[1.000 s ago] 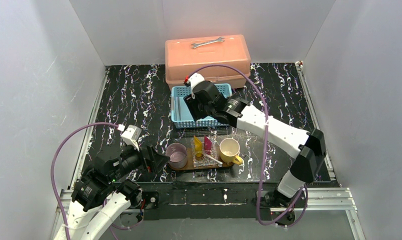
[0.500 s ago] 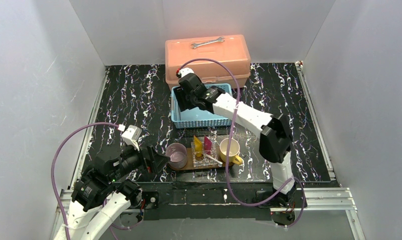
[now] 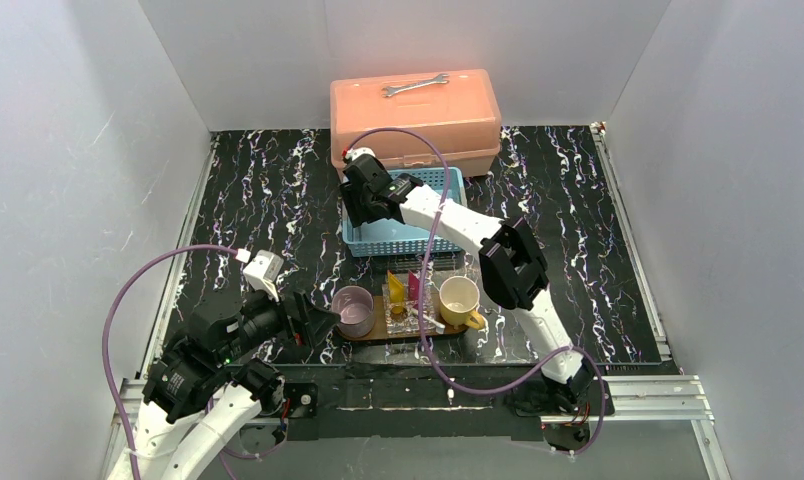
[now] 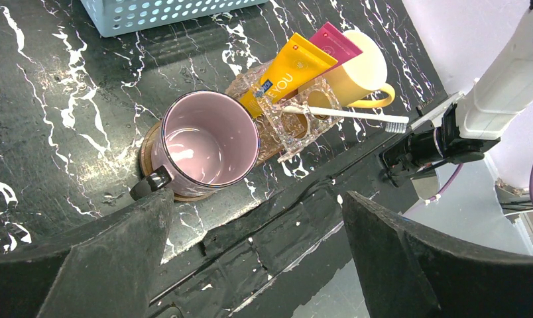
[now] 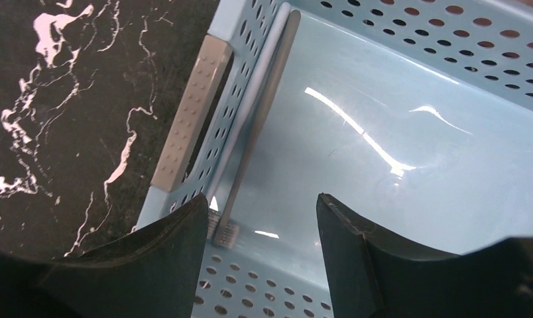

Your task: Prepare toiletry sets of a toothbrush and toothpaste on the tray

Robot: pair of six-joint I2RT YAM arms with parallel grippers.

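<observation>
Toothbrush no. 2 (image 5: 254, 126) lies flat in the basket (image 5: 396, 132), along the wall at left of the right-wrist view, bristles toward frame bottom. Prob. that's why the right gripper (image 5: 260, 199) sits over that edge, jaws apart either side of it, nothing held yet.

The other toothbrush (image 4: 347, 114) lies across the clear holder (image 4: 297, 126) on the tray (image 3: 380, 331), lower centre of top view, head poking out right. Yellow tube (image 4: 287, 69) & pink tube (image 4: 335, 38) lean in the holder, crimped ends up, so they can't slide off.

Purple cup (image 4: 207, 142) is at the tray's left end, empty. Yellow cup (image 4: 366, 73) is at the right; likely one set per cup.

Left gripper (image 4: 257, 225) hangs near the purple cup, jaws wide open, empty, out of the way.

Writing: "YOU" in white on the yellow tube, w/ a small blue badge beside it. Pink tube's mark is too small to read.

Toolbox (image 3: 415, 115) w/ wrench (image 3: 415, 86) on top sits behind the basket, top of frame.
</observation>
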